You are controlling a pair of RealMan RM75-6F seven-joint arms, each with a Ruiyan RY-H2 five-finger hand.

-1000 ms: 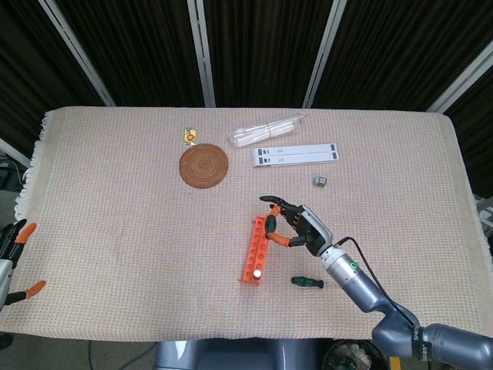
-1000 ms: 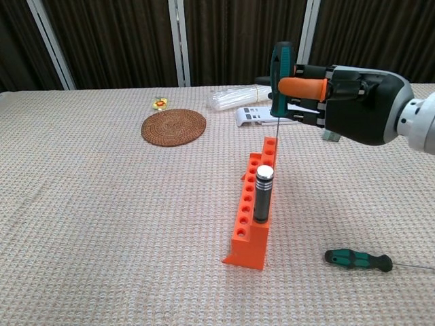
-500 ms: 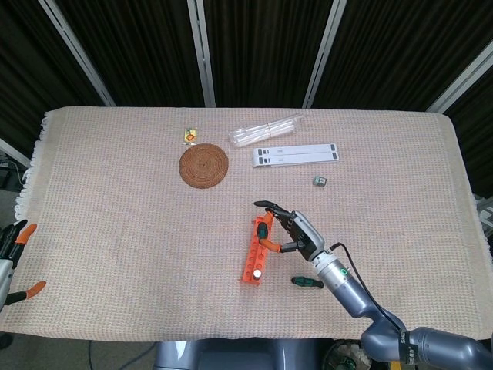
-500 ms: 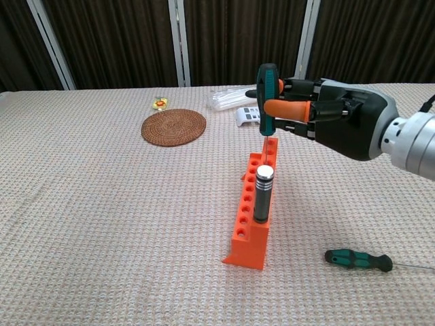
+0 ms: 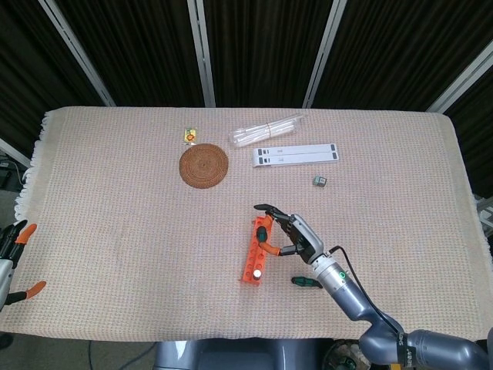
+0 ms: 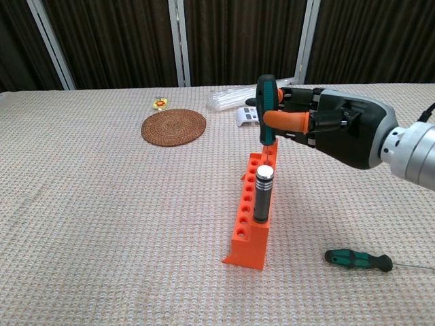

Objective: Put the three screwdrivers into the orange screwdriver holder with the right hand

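The orange screwdriver holder [image 6: 253, 216] [image 5: 255, 250] stands on the cloth mid-table, with a black, silver-capped screwdriver [image 6: 264, 193] upright in a near hole. My right hand [image 6: 325, 124] [image 5: 296, 237] grips a green-and-black-handled screwdriver [image 6: 266, 99] upright over the holder's far end; its shaft reaches down to the far holes. A third green-handled screwdriver [image 6: 357, 259] [image 5: 307, 282] lies flat on the cloth to the right of the holder. My left hand [image 5: 13, 258] hangs off the table's left edge, its orange-tipped fingers apart and holding nothing.
A round woven coaster [image 5: 203, 165] and a small yellow item [image 5: 189, 136] lie at the back left. A clear plastic bundle [image 5: 266, 129], a white strip [image 5: 296, 154] and a small grey block [image 5: 320, 181] sit at the back right.
My right hand has moved left and down with the green screwdriver, bringing its shaft down toward the holder's far holes. The other screwdrivers and the left hand have not moved.
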